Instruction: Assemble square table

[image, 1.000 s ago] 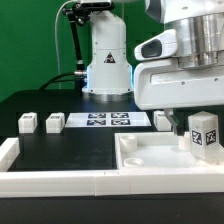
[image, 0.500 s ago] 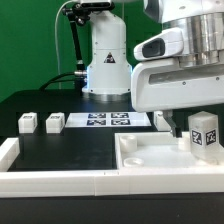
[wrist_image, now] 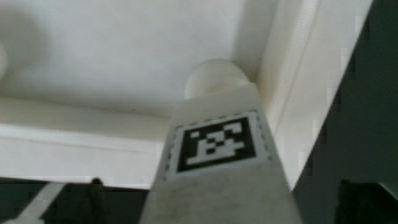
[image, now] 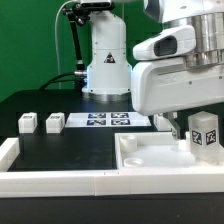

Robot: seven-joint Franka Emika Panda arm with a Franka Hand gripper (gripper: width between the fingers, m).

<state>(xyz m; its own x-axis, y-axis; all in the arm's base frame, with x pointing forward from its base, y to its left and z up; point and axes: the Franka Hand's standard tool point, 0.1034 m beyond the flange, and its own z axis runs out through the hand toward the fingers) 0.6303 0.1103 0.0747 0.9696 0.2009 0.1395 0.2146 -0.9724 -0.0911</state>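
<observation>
The square table's white slab lies at the exterior view's lower right, rim up. One white tagged leg stands upright in its near right corner. My gripper hangs low over that leg, one dark finger showing beside it. In the wrist view the leg rises between the jaws of my gripper, with a dark gap on each side, so the jaws are open around it. The slab's corner rim lies beyond. Three more legs rest on the black table.
The marker board lies flat at the middle back. White border bars run along the front and left edges. The arm's white base stands behind the board.
The hand has turned in place, looming a little larger in the exterior view. The upright leg and the loose legs have stayed where they were. The jaws remain open.
</observation>
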